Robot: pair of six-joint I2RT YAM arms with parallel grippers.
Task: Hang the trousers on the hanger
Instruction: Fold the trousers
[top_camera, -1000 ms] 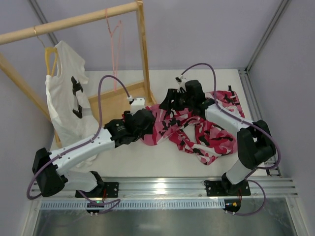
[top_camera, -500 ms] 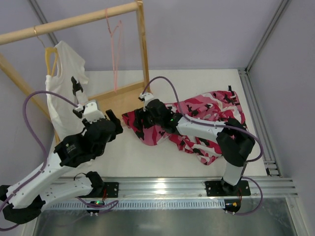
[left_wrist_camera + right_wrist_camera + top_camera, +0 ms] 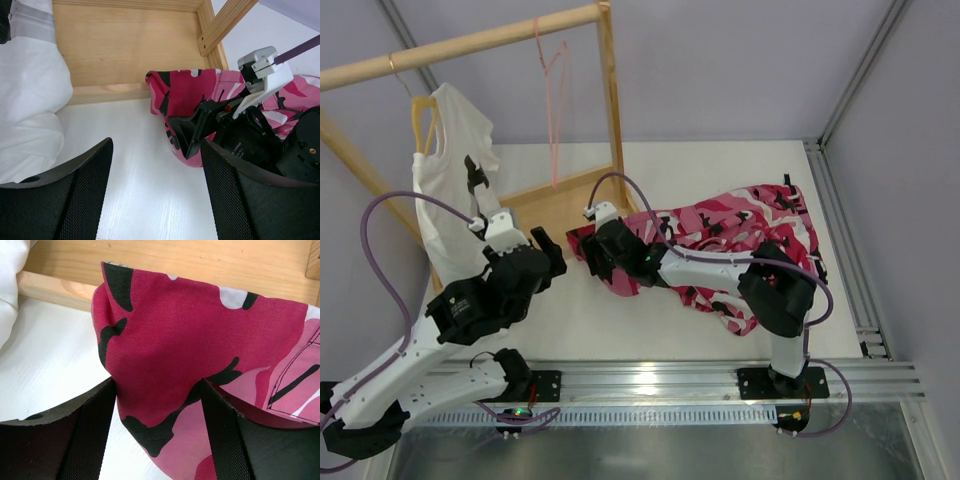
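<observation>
The camouflage trousers [image 3: 740, 235] lie crumpled on the table's right half, with one end reaching the wooden rack base. My right gripper [image 3: 592, 258] is at that left end, its jaws wide open with a fold of the trousers [image 3: 190, 330] between the fingers [image 3: 90, 435]. My left gripper [image 3: 548, 250] is open and empty just left of it, over bare table [image 3: 150, 165], and sees the trousers [image 3: 185, 95] and the right gripper [image 3: 182, 135]. The thin pale-pink hanger [image 3: 553, 90] hangs on the wooden rail, bare.
A wooden rack stands at the back left, with a rail [image 3: 460, 45], an upright [image 3: 612, 110] and a flat base [image 3: 555, 205]. A white T-shirt [image 3: 445, 190] hangs on a yellow hanger [image 3: 420, 115]. Frame rails run along the right edge [image 3: 840, 230].
My right gripper has moved left across the table and the trousers' end has stayed where it was by the rack base. My left arm has pulled back off the trousers to the left.
</observation>
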